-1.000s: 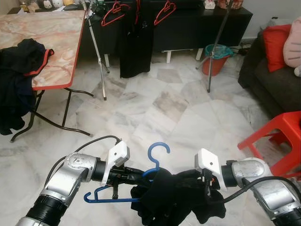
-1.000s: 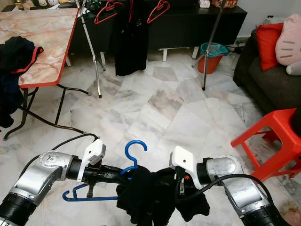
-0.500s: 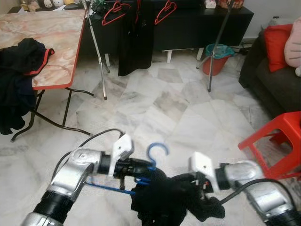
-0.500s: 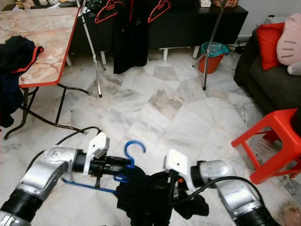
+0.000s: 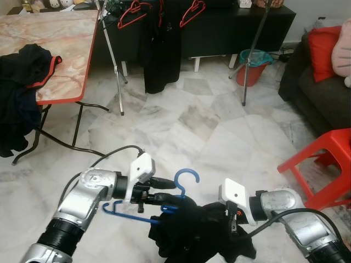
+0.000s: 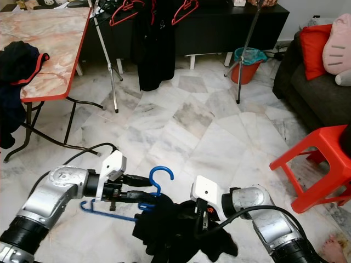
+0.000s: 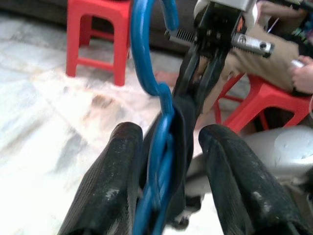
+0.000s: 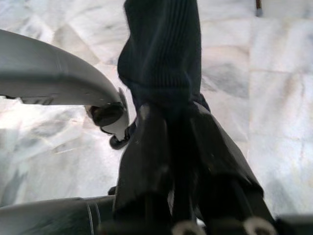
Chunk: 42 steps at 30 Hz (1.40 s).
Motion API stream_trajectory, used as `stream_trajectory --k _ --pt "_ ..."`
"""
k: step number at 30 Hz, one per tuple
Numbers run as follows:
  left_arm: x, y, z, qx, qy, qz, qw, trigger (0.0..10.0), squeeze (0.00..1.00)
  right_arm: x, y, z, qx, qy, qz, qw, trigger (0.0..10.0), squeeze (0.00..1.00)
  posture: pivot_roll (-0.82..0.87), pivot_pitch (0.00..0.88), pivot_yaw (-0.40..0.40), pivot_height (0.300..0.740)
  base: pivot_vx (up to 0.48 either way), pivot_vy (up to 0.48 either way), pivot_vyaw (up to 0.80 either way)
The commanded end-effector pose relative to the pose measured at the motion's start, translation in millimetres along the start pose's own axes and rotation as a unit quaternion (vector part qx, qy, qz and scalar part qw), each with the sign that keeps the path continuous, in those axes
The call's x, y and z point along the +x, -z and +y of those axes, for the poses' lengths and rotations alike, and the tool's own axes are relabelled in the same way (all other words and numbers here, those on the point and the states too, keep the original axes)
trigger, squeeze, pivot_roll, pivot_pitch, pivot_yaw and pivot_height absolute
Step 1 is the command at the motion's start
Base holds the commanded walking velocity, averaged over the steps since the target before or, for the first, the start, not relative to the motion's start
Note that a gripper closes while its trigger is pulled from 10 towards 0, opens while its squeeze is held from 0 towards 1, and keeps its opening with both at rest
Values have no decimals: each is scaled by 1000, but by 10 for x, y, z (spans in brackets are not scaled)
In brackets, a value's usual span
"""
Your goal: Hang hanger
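Observation:
A blue hanger (image 5: 185, 170) is low in front of me, hook up, with a black garment (image 5: 192, 233) bunched over its right side. My left gripper (image 5: 174, 193) is shut on the hanger's neck just below the hook (image 7: 139, 49). My right gripper (image 5: 229, 219) is shut on a fold of the black garment (image 8: 164, 49), with only its fingertips on the cloth. At the back stands a clothes rack (image 5: 112, 55) that carries red hangers (image 5: 131, 13) and a hanging black garment (image 5: 162, 49).
A red-edged marble table (image 5: 60, 49) at the left holds dark clothes (image 5: 22, 71). A red stool (image 5: 323, 159) and a dark sofa (image 5: 318, 93) are at the right. A red bucket (image 5: 252, 68) stands by the rack's right leg. A person's hand (image 7: 301, 73) is near another red stool.
My left gripper has moved a little right and up, tilting the blue hanger. My right gripper has come lower and closer to it with the garment, which now hangs more bunched.

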State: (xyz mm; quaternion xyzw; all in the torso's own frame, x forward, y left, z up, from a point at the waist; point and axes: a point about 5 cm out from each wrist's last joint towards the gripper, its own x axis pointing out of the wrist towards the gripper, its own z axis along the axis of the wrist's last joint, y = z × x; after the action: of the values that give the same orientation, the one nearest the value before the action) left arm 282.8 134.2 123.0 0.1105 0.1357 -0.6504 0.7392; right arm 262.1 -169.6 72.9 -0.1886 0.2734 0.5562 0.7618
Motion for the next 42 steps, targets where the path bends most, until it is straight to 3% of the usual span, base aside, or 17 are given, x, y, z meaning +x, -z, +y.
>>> stream_trajectory --k 1,6,7,8,13,17,18,22,24,25,26,28,31,34,36,38,42 --pt "-26 -13 18 18 1 16 1000 10000 1000 -5 -10 -82 -15 29 15 999 0 0 -191 94 -12 740 0 0 0" --pt "-108 20 69 22 -22 31 999 10000 1000 -13 72 -175 -10 68 43 997 0 0 -191 91 -11 740 0 0 0" --pt "-165 46 127 26 -56 41 997 10000 549 -35 110 -208 -9 84 54 995 0 0 -191 91 -11 740 0 0 0" --pt "-204 71 164 25 -79 46 996 10000 0 -52 131 -228 -10 94 60 994 0 0 -190 94 -10 740 0 0 0" --pt "-377 154 327 17 -196 47 979 10000 0 -115 179 -335 -7 142 67 988 0 0 -191 97 -9 740 0 0 0" --pt "-531 263 474 7 -336 50 941 10000 0 -179 164 -450 1 183 66 981 0 0 -186 108 -13 740 0 0 0" --pt "-585 312 509 -17 -387 40 921 10000 0 -200 154 -498 0 200 69 977 0 0 -186 108 -13 740 0 0 0" --pt "-682 394 508 -57 -469 -2 881 10000 0 -242 91 -603 2 237 61 970 0 0 -185 114 -15 740 0 0 0" --pt "-708 427 505 -58 -492 -6 869 10000 0 -244 65 -627 2 245 55 968 0 0 -186 115 -15 740 0 0 0" --pt "-736 511 505 -79 -525 -7 848 10000 0 -248 31 -663 3 259 49 965 0 0 -185 115 -15 740 0 0 0" --pt "-741 568 501 -95 -539 -8 837 10000 0 -249 15 -684 6 269 46 962 0 0 -182 117 -15 740 0 0 0" --pt "-742 626 497 -110 -554 -9 825 10000 0 -248 2 -707 10 279 43 959 0 0 -182 117 -15 740 0 0 0" --pt "-620 958 390 -171 -564 45 806 10000 0 -190 -160 -745 1 290 10 957 0 0 -184 117 -11 740 0 0 0" --pt "-435 1157 267 -216 -538 60 812 10000 0 -150 -279 -752 -19 282 -6 959 0 0 -186 117 -10 740 0 0 0" --pt "-399 1197 241 -228 -534 63 812 10000 0 -141 -298 -747 -23 277 -8 961 0 0 -184 116 -11 740 0 0 0" --pt "-260 1306 153 -252 -508 82 820 10000 0 -103 -376 -698 -33 240 -29 970 0 0 -184 117 -12 740 0 0 0" --pt "-125 1330 120 -284 -491 56 822 10000 0 -87 -464 -573 -57 169 -63 982 0 0 -184 117 -13 740 0 0 0"
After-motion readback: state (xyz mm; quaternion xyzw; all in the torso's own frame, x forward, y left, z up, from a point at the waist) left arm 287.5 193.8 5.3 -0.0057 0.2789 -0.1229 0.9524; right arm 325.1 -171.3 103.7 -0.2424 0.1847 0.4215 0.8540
